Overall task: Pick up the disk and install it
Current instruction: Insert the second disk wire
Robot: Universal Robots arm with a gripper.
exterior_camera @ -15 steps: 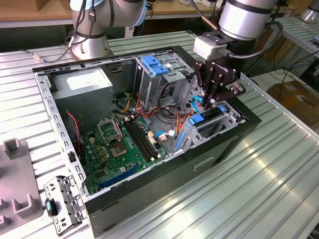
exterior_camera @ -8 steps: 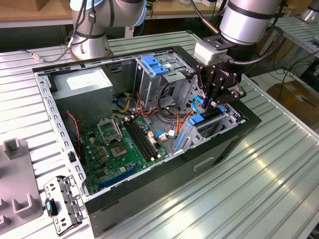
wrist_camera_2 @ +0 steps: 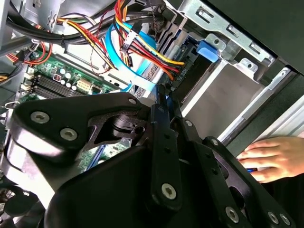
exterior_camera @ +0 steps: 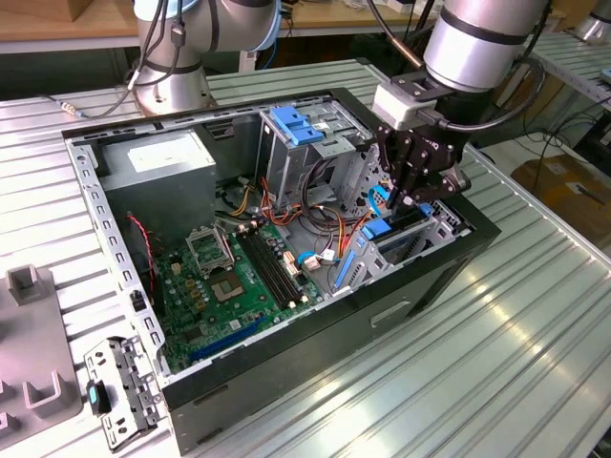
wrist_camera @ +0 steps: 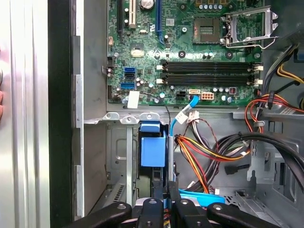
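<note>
Gripper (exterior_camera: 406, 191) pinching disk (exterior_camera: 396, 232) edge-on, disk partly in drive bay at case's 3 o'clock; orange-yellow wires (exterior_camera: 329, 229) crowd at 9, blue cable (wrist_camera: 183, 114) near, hand (wrist_camera_2: 270, 156) outside.

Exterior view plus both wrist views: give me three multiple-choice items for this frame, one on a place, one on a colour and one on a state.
1. In the exterior view, where is the claw?
A. Over the grey power supply
B. Over the drive bay at the case's end on the exterior view's right
C. Over the table outside the case

2. What colour is the motherboard?
A. Red
B. Black
C. Green

3. In the first wrist view, how is the CPU socket?
A. Bare, with no cooler on it
B. Covered by a heatsink
C. Buried under cables

Answers: 1 B, the claw hangs above the bay's metal frame; 2 C, the board is green in all views; 3 A, the socket's contact field lies exposed.
</note>
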